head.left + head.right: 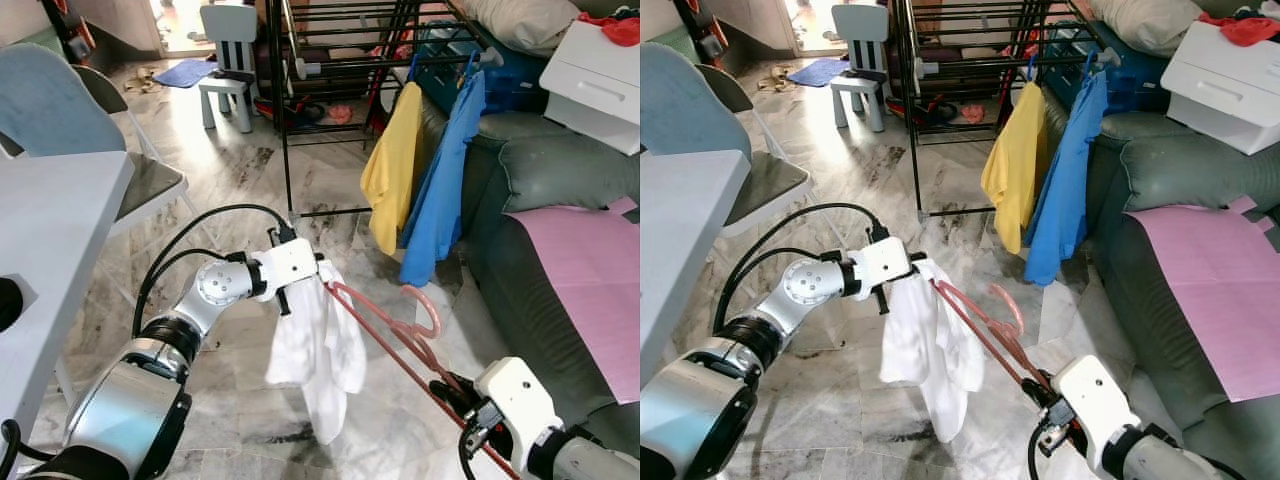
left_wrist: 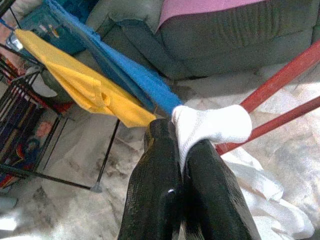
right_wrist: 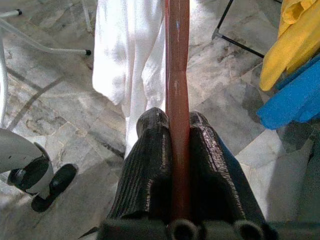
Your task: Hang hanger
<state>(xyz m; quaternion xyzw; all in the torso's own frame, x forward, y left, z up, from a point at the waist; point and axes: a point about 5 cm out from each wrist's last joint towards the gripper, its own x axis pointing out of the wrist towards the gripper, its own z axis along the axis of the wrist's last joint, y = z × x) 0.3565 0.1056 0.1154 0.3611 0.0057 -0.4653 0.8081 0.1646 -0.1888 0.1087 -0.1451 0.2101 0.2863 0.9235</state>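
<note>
A red plastic hanger (image 1: 395,325) is held low over the floor, its hook (image 1: 425,305) curling up toward the sofa side. My right gripper (image 1: 450,390) is shut on the hanger's near end; the red bar runs between its fingers (image 3: 150,165). A white garment (image 1: 315,350) hangs from the hanger's far end. My left gripper (image 1: 305,292) is shut on a fold of that white garment (image 2: 210,125) at the hanger's tip. Behind stands a black drying rack (image 1: 330,60) with a yellow shirt (image 1: 392,165) and a blue shirt (image 1: 445,175) hanging from it.
A dark green sofa (image 1: 540,190) with a pink sheet (image 1: 590,280) stands on the right. A white table (image 1: 50,230) and a grey chair (image 1: 150,180) are on the left. A small white child's chair (image 1: 228,65) stands at the back on the marble floor.
</note>
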